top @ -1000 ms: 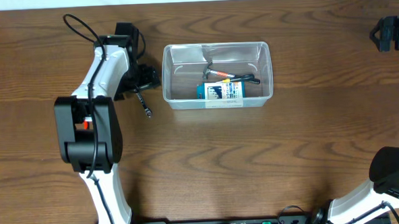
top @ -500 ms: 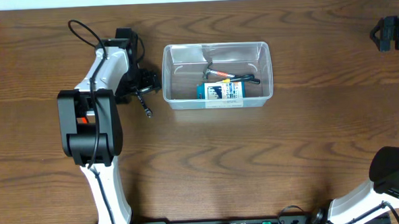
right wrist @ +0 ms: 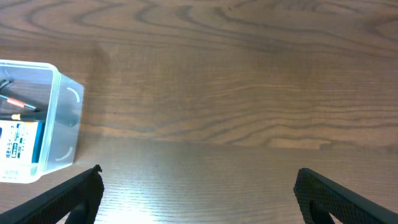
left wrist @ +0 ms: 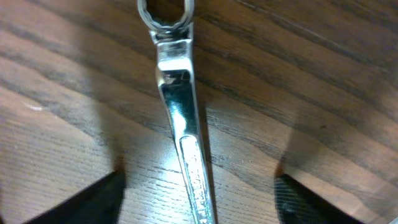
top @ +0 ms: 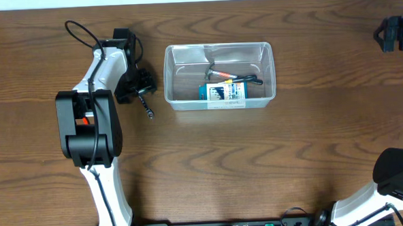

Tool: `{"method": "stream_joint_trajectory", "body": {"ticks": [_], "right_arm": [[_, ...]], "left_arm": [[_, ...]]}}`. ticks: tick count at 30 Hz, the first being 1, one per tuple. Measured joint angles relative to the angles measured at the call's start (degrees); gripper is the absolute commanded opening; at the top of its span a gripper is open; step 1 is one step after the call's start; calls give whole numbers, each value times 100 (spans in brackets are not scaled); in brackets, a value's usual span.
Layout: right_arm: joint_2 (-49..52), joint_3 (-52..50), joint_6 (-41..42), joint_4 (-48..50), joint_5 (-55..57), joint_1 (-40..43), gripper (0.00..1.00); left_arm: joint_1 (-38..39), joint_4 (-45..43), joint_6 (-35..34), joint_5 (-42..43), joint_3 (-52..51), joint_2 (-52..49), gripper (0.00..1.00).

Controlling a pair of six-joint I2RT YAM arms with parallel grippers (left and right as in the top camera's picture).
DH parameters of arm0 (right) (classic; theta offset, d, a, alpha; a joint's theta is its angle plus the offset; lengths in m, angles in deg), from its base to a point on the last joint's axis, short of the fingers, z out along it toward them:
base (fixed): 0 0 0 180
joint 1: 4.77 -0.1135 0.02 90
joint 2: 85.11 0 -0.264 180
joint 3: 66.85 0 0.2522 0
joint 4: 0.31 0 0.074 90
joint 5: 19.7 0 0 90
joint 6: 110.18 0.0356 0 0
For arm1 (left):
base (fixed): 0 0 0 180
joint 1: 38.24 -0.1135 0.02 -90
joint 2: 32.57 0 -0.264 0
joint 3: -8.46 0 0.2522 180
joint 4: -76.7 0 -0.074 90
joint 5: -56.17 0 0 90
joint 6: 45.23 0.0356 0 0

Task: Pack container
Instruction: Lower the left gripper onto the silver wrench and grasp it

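The left gripper (left wrist: pixel 198 186), the nearer one, hangs with fingers (left wrist: pixel 87 202) spread and empty astride a steel wrench (left wrist: pixel 177 81) lying eleven-to-five o'clock on the table (top: pixel 292 157), the clear container (top: pixel 167 77) near it at three o'clock.

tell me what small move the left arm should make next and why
Probably close the left gripper on the wrench. In the left wrist view its shaft lies flat on the table, centred between the two fingers, which stand apart and clear of it. Once gripped, it can go into the container beside it.
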Motion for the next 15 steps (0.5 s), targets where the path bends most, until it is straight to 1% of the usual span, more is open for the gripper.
{"method": "stream_joint_trajectory", "body": {"ticks": [5,10,13,15], "right_arm": [[0,0,0,0,0,0,99],[0,0,0,0,0,0,99],[0,-2,0,0,2,0,99],[0,-2,0,0,0,0,99]], "left_arm": [[0,-2,-2,2,0,0,54],[0,4,-4,2,0,0,30],[0,2,11,20,0,0,21],[0,4,17,22,0,0,19]]}}
